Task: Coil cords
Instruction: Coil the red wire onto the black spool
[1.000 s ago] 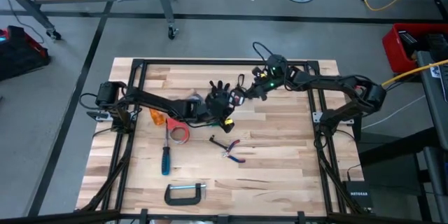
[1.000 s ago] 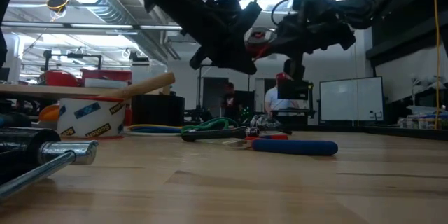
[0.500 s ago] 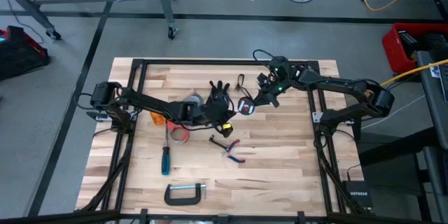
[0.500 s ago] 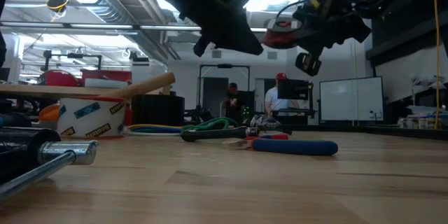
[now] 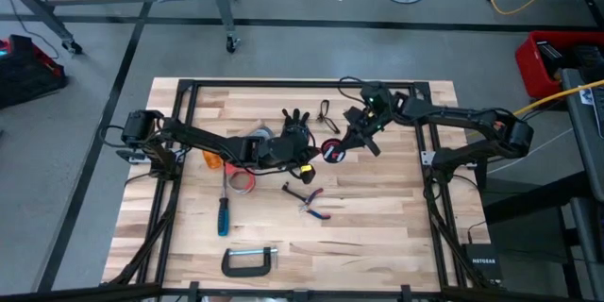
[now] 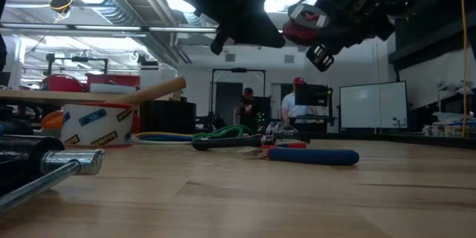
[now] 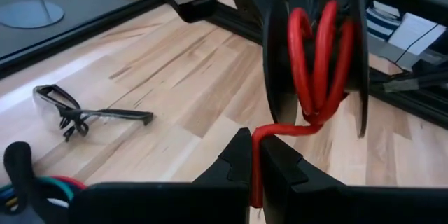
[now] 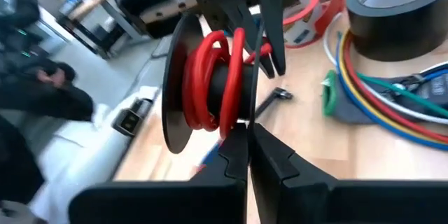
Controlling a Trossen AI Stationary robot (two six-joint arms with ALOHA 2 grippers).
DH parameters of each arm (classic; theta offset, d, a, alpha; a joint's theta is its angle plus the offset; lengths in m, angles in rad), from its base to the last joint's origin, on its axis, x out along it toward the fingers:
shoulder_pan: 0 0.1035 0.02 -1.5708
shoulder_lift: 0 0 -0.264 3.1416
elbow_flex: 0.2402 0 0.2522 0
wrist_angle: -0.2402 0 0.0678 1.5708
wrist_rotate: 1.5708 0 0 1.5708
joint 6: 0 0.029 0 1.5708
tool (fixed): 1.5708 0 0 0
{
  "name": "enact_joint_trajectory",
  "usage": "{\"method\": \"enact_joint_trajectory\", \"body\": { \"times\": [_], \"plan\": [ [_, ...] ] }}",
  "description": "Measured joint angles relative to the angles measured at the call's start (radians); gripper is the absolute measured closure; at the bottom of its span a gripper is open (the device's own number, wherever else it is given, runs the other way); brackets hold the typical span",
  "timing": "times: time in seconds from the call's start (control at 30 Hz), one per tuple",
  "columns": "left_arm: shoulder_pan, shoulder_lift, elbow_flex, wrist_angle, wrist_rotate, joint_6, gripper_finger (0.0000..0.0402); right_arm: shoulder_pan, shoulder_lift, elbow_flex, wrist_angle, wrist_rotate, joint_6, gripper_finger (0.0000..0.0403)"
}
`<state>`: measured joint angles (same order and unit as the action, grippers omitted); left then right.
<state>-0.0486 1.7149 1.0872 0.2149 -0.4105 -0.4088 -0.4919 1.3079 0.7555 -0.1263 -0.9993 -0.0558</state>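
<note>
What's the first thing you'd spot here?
A black spool wound with bright red cord, held above the middle of the wooden table. The left claw pinches the cord's loose end while the right claw grips the spool. Clear safety glasses lie nearby.

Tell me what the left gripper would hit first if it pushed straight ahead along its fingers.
Most likely the black spool wound with red cord. The left gripper is pinched shut on that cord's free end, with the spool directly ahead. The right gripper holds the spool; the exact gap is unclear.
</note>
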Motion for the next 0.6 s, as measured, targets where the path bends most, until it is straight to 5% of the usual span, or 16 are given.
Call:
{"method": "enact_joint_trajectory", "body": {
  "times": [0.6],
  "plan": [
    [-0.037, 0.0, 0.0, -0.004, 0.024, 0.073, 0.0401, 0.022, 0.001, -0.001, -0.015, 0.129, -0.163, 0.0398]
  ]
}}
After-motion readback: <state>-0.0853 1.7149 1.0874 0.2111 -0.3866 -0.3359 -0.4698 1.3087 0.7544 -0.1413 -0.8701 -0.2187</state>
